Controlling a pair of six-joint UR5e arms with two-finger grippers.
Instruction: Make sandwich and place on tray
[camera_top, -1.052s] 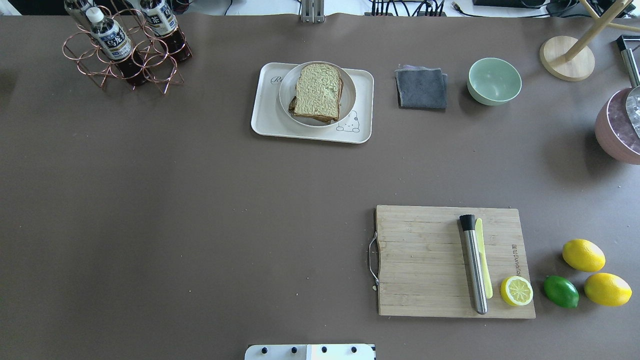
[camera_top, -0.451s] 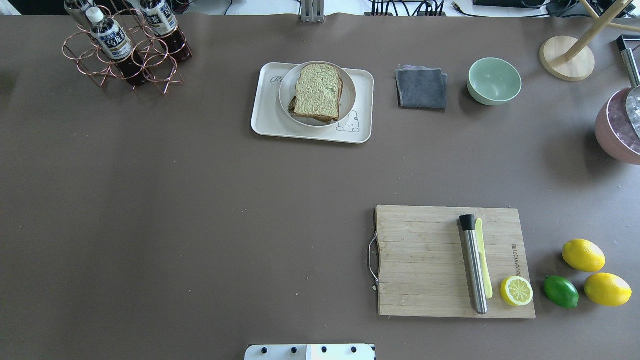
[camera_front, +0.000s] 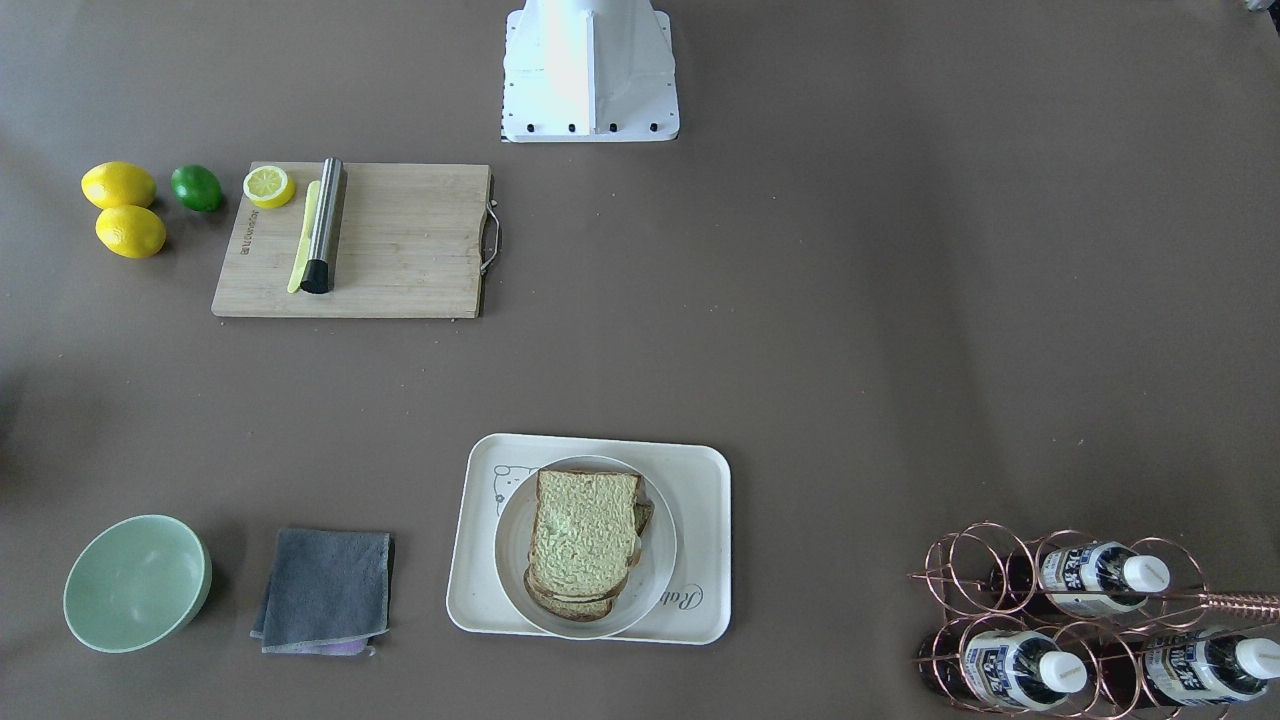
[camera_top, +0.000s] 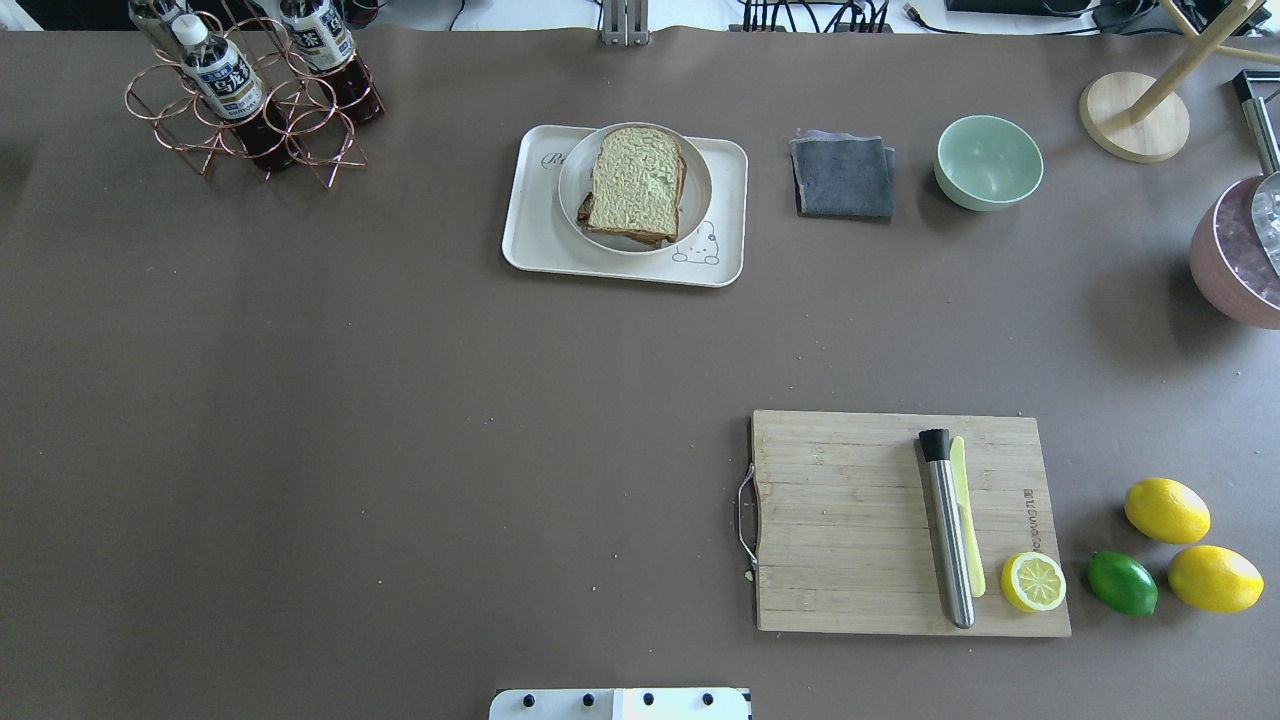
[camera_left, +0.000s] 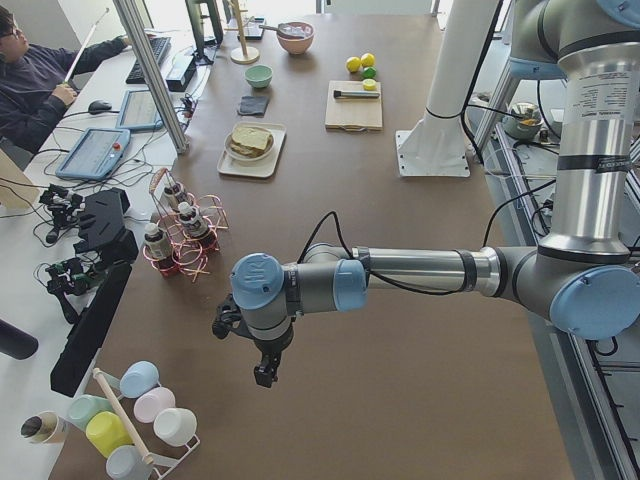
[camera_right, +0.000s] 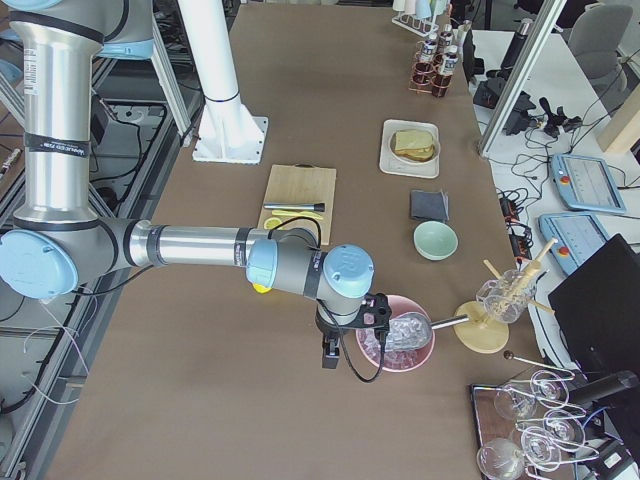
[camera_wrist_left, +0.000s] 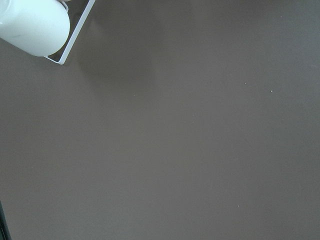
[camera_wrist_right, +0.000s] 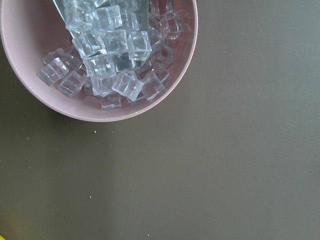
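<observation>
The sandwich (camera_top: 635, 185) is a stack of brown-crusted bread slices with a pale greenish top face. It lies in a round white dish (camera_top: 572, 175) that stands on the cream tray (camera_top: 530, 240) at the far middle of the table. It also shows in the front-facing view (camera_front: 583, 545) on the tray (camera_front: 700, 480). The egg is hidden. My left gripper (camera_left: 265, 375) hangs over bare table far to the left, near a mug rack. My right gripper (camera_right: 327, 358) hangs beside a pink ice bowl. I cannot tell whether either is open or shut.
A wooden cutting board (camera_top: 850, 520) holds a steel muddler (camera_top: 948, 530) and a lemon half (camera_top: 1033, 582); lemons and a lime (camera_top: 1122, 583) lie to its right. There is a grey cloth (camera_top: 843, 178), green bowl (camera_top: 988, 162), bottle rack (camera_top: 250, 100) and pink ice bowl (camera_wrist_right: 100, 105).
</observation>
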